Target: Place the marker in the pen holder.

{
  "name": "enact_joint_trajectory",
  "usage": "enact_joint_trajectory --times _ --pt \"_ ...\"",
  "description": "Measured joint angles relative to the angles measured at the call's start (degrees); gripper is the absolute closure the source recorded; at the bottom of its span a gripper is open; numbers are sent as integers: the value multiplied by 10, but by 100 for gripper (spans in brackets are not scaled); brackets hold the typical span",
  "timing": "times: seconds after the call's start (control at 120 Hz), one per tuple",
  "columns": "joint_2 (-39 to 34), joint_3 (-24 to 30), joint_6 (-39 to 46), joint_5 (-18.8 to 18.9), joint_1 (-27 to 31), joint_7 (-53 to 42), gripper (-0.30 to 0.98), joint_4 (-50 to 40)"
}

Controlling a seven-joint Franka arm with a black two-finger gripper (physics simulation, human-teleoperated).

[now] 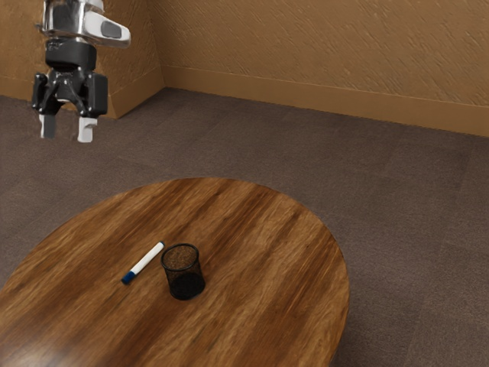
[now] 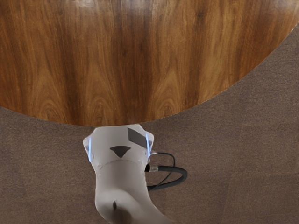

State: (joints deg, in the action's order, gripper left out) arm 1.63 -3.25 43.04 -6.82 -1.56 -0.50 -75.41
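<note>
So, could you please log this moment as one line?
gripper open, empty | marker lying on table | pen holder upright beside marker | insertion not done

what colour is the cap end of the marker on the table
Dark blue, on the marker; the exterior view shows it best.

From where I'm standing, the black two-finger gripper (image 1: 67,128) hangs up high, well above the level of the round, brown-striped wooden table (image 1: 267,222). Its pale grey fingertips (image 1: 86,130) point down, spread wide with an empty gap between them. Over it, a black collar (image 1: 70,55) joins the glossy white and silvery wrist (image 1: 72,21), roughly upright. In the wrist view, the robot's smooth pale grey base (image 2: 120,161), with blue light strips (image 2: 90,149) and a looped black cable (image 2: 185,175), sits by the table's curved edge.
</note>
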Motion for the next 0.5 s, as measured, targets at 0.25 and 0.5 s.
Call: enact_joint_trajectory --times 0.25,0.5 --pt "64 14 201 21 105 2 0 -56" --pt "-52 -19 491 72 129 4 0 -453"
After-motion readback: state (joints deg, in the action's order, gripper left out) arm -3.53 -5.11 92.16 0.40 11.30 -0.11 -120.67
